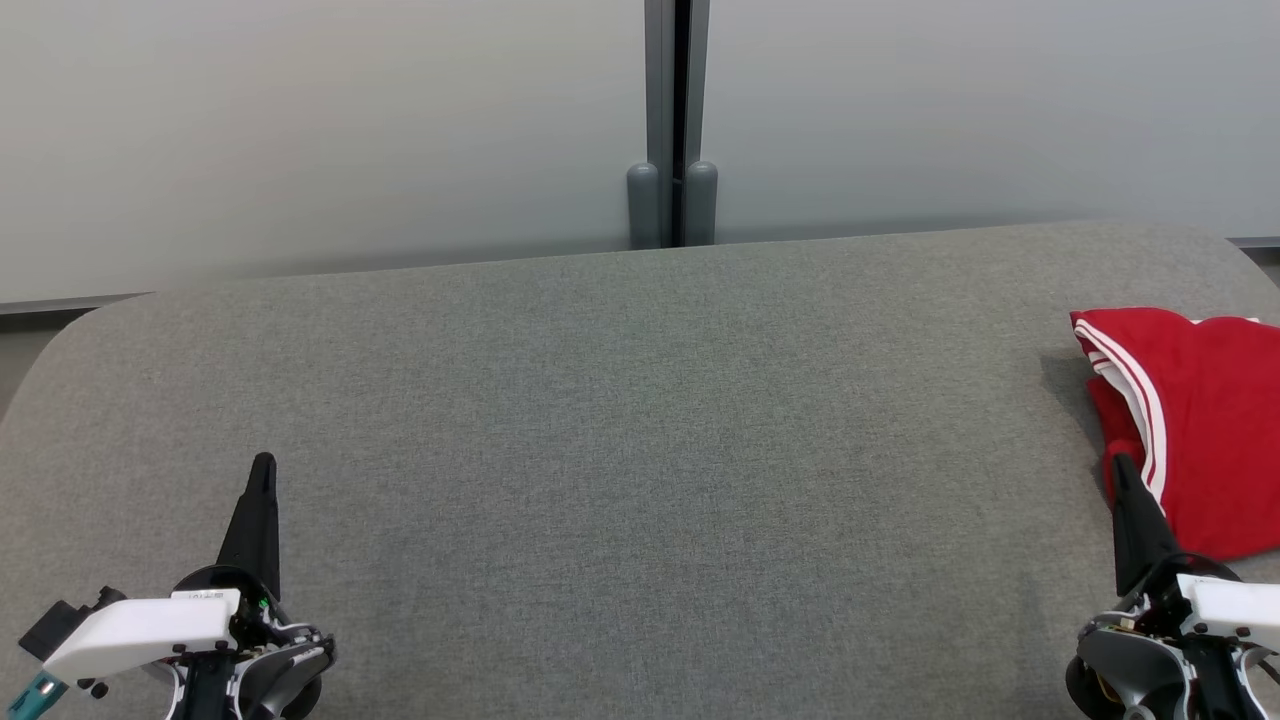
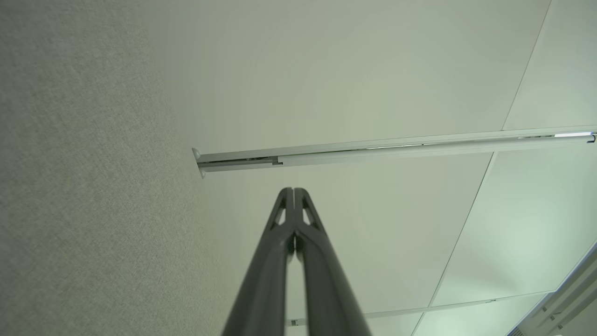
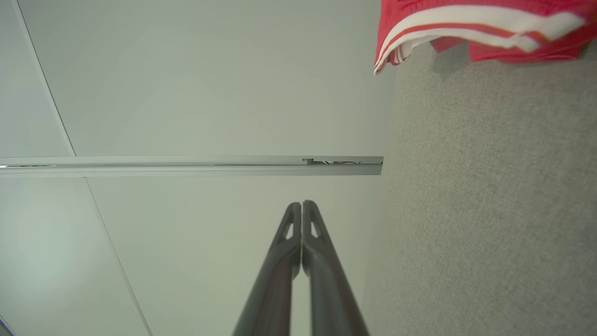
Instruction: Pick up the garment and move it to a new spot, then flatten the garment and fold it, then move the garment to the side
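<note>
Grey fabric-covered surface (image 1: 640, 430): wide, rounded corners, takes most of the head view. Bare across the middle and left.

Pale wall panels (image 1: 330, 130) behind it, meeting at a dark vertical joint post (image 1: 672, 120) that stands at the surface's far edge.

Red garment (image 1: 1205, 420), white stripes along one hem: lies on the surface at its far right, folded in fairly neat layers, not spread. Part of it runs past the right edge of the head view, so its full extent is hidden. Right wrist view has the striped hem off to one side of the fingers, with bare grey fabric beside it.

Right gripper (image 1: 1122, 465): fingers pressed together, nothing between them. In the head view the tip overlaps the garment's near-left edge; it does not touch. It points level, well above the surface and clear of the cloth.

Left gripper (image 1: 263, 462): also clenched and empty, low at the left, well apart from the garment.

Judgement on risks:
- Both jaws are closed, so going in like this would shove the cloth, not take it. It already lies near the right side of the surface and could slide off.
- The layers are stacked, so a pinch on the top hem alone would likely lift one layer, drag the rest and leave a twisted heap that is harder to flatten.
- With part of the garment out of frame, a grasp point picked from here may be off-centre.
- The left arm has a long reach across, and its fingers could cross the right arm's path near the cloth
</note>
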